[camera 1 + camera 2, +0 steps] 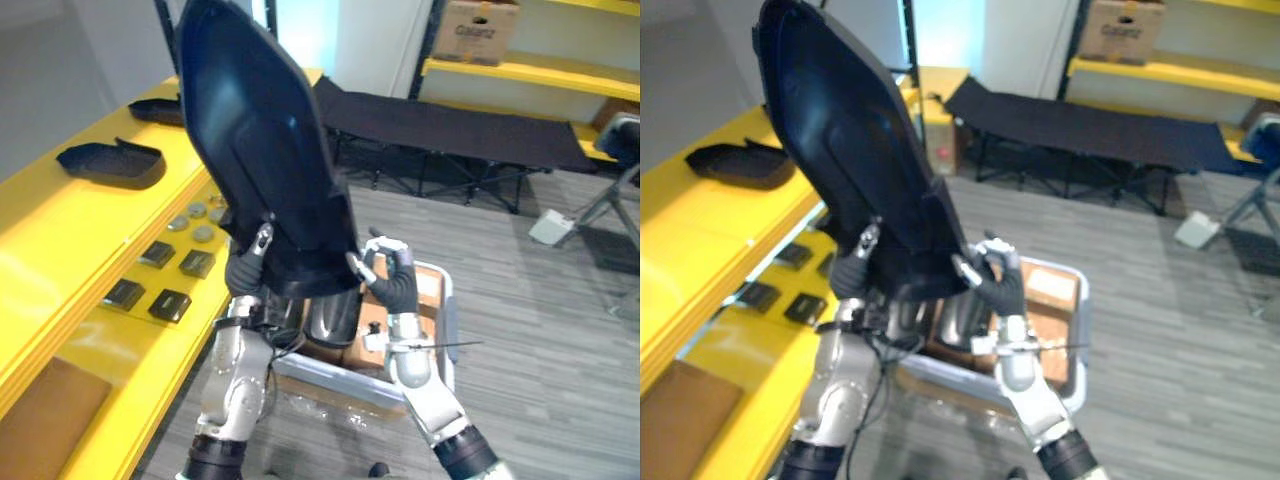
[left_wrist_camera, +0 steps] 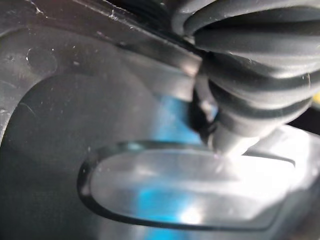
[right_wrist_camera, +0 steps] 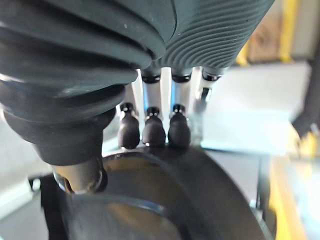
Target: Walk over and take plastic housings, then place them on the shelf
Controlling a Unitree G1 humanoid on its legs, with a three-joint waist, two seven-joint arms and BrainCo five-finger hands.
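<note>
- The yellow shelf [image 1: 60, 215] runs along the left side of the frame. Two smaller black housings lie on its top level, one at left centre [image 1: 110, 162] and one further up [image 1: 155, 108].
- On the shelf's lower level, left of centre, lie a few small dark square parts [image 1: 170, 304], with some round discs [image 1: 197, 212] just above them.
- The left robot hand [image 1: 245, 272] is at centre, curled onto the lower left edge of the large plastic housing [image 1: 260, 150]. One silver finger lies over the housing's near face. In the left wrist view the hand sits tight against the housing's glossy dark surface [image 2: 75, 125].
- The large plastic housing is in the air between both hands. It is long, dark and tilted, with its narrow end reaching to the upper left of the frame, above the shelf edge.
- A grey bin [image 1: 335, 380] sits below the hands at lower centre. It holds two more dark housings [image 1: 330, 318] and brown cardboard.
- The right robot hand [image 1: 392, 280], just right of centre, pinches the housing's lower right rim. In the right wrist view its dark fingertips [image 3: 154, 131] press on the rim, with the thumb [image 3: 80, 175] on the other side.
- A black folding cot [image 1: 450, 125] stands on the floor at upper right.
- A cardboard box [image 1: 475, 30] rests on a far yellow shelf [image 1: 530, 70] at the top right.
</note>
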